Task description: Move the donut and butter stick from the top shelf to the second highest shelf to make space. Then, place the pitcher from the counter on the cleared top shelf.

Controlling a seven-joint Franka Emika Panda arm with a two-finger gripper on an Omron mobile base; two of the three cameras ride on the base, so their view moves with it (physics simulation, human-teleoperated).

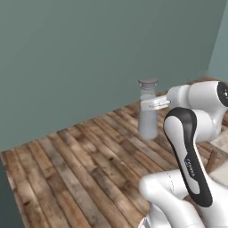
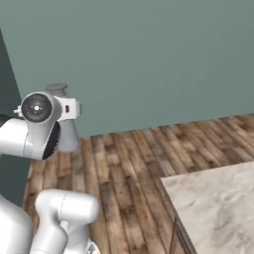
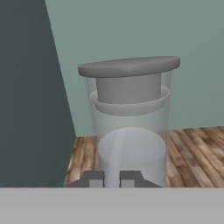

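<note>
The pitcher (image 1: 148, 116) is a tall clear jug with a grey lid, and it hangs in the air above the wooden floor. My gripper (image 1: 150, 104) is shut on its upper side. In the hand view the pitcher (image 3: 129, 127) stands upright right in front of the gripper (image 3: 110, 179), whose two fingertips (image 3: 92, 178) sit close together at its near wall. From the right base view the pitcher (image 2: 68, 136) is partly hidden behind my hand. The counter (image 2: 218, 203) lies low to the right. The donut, the butter stick and both shelves are out of view.
A teal wall (image 1: 89, 58) closes the far side above the plank floor (image 1: 80, 169). A dark upright panel (image 3: 30, 96) stands close on the left of the pitcher, also seen as a dark panel (image 2: 6, 74) at the left edge.
</note>
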